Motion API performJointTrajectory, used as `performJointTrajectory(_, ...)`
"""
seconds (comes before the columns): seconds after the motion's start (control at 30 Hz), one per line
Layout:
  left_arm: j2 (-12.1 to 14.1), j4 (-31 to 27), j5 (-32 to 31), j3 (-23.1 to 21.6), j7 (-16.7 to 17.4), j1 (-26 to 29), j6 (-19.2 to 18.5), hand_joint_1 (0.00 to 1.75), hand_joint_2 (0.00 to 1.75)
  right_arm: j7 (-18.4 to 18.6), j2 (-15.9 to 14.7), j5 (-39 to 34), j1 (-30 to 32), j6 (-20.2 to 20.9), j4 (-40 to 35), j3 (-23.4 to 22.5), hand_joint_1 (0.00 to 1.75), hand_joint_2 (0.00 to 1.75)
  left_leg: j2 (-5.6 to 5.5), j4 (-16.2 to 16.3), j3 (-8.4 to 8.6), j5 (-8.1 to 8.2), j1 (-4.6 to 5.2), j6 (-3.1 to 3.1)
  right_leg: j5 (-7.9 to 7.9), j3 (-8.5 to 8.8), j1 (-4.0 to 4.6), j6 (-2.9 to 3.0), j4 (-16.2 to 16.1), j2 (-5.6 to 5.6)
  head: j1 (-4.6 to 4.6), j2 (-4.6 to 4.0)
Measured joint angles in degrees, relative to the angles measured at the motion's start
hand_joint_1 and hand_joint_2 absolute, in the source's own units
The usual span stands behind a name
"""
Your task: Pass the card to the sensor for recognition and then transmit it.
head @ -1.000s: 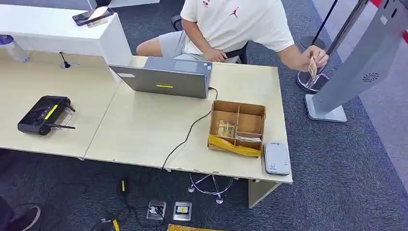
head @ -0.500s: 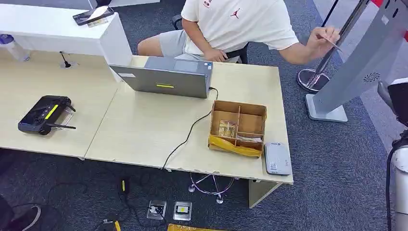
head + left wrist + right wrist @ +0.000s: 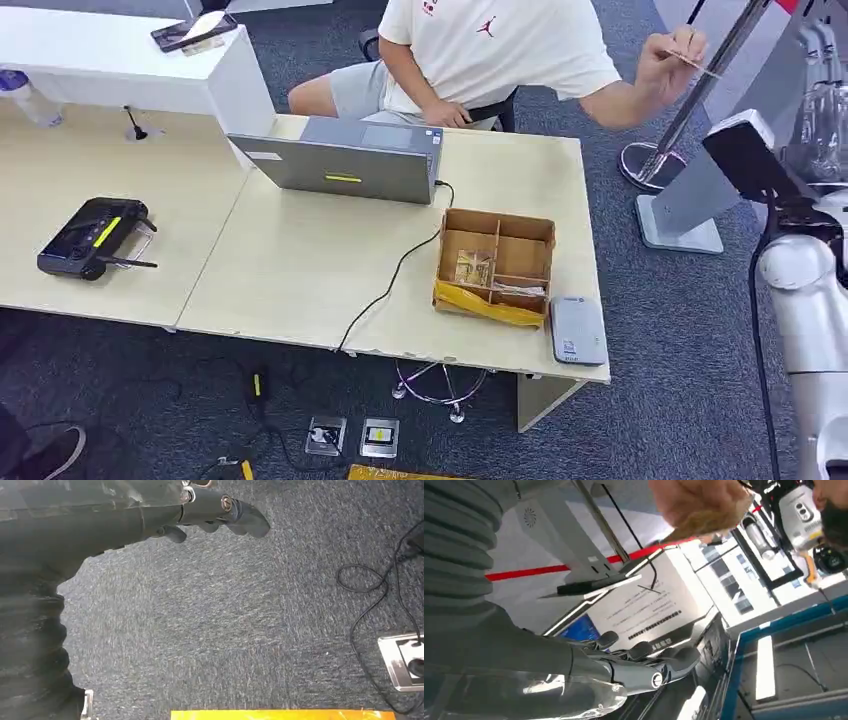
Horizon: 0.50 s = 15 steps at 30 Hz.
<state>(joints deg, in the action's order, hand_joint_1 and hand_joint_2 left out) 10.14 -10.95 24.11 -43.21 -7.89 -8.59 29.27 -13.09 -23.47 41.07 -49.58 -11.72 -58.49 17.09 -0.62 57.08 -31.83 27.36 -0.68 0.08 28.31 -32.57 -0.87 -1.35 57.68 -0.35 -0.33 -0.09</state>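
A seated person in a white T-shirt holds up a small card beyond the table's far right corner. In the right wrist view the card is pinched in the person's hand, a little way past my fingertips. My right hand is raised at the right beside the card; its fingers are stretched out and hold nothing. A flat grey card sensor lies on the table's front right corner. My left hand hangs over the carpet, empty.
On the light wood table stand a grey laptop, a compartmented cardboard box and a black controller. A grey kiosk stand rises right of the table. Floor sockets and cables lie on the carpet.
The person lifted the card a little higher. My right arm rose into view at the right, reaching up toward the card.
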Motion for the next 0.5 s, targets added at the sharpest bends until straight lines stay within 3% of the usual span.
performJointTrajectory(0.43,0.5,0.0,-0.1,-1.0,0.0,0.0,-0.6,0.0,1.75,-0.2,1.4,0.1,-2.5,0.1,5.6,3.9,0.03,1.75,0.0,0.0,0.0,0.0,0.0,0.0,0.01,-0.03,0.0,0.01,0.0,0.03,0.0,0.0)
performJointTrajectory(0.47,0.5,0.0,-0.1,-1.1,0.0,0.1,-0.6,0.0,1.75,-0.2,1.5,0.1,-2.5,0.1,5.8,4.1,0.98,1.75,0.0,0.0,0.0,0.0,0.0,0.0,0.01,-0.04,0.0,0.01,0.0,0.02,0.02,0.0)
performJointTrajectory(0.5,0.5,0.0,-0.1,-1.2,0.0,0.1,-0.6,0.0,1.75,-0.2,1.6,0.1,-2.5,0.1,6.0,4.2,1.62,1.75,0.0,0.0,0.0,0.0,0.0,0.0,0.01,-0.04,0.0,0.01,0.0,0.02,0.0,0.0)
